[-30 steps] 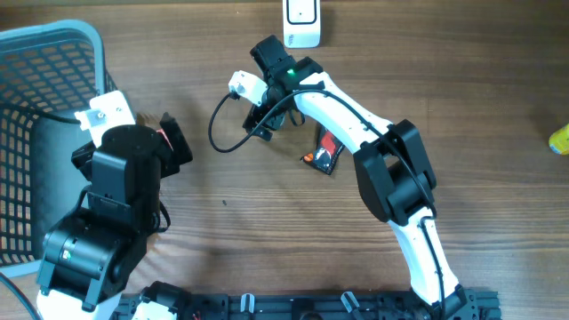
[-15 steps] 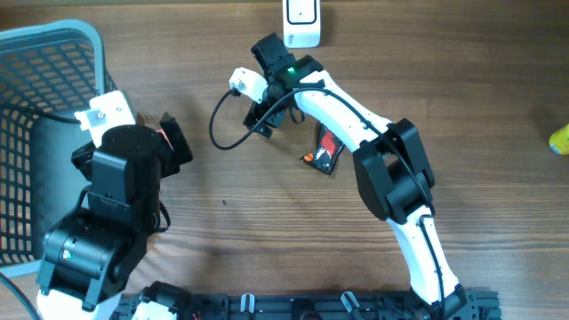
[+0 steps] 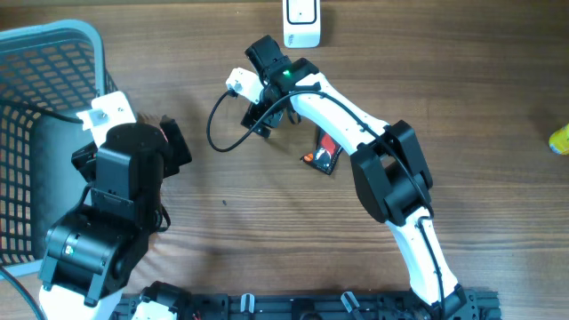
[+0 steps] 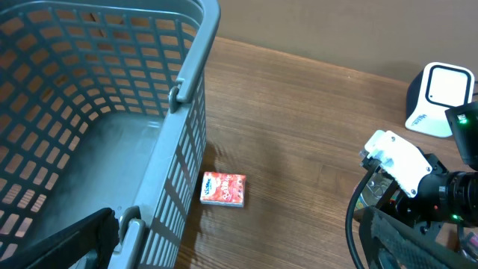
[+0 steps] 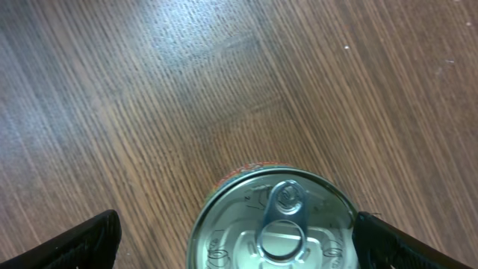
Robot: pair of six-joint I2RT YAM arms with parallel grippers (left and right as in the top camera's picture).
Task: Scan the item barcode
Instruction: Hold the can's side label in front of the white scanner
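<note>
Plainly, nothing has been scanned yet, we judge. Nearest us, our left hand [image 4: 239, 250] hangs wide and empty by the basket [image 4: 187, 75] at nine o'clock. Further out, our right hand [image 5: 239, 243] is spread wide above the can [image 5: 272, 220]. The can stands upright on the counter [image 5: 149, 90] between the fingers, not gripped. Farthest off, at twelve o'clock, sits the scanner [image 3: 301, 22]. What is left: close on the can, lift it, and turn its barcode to the scanner.
</note>
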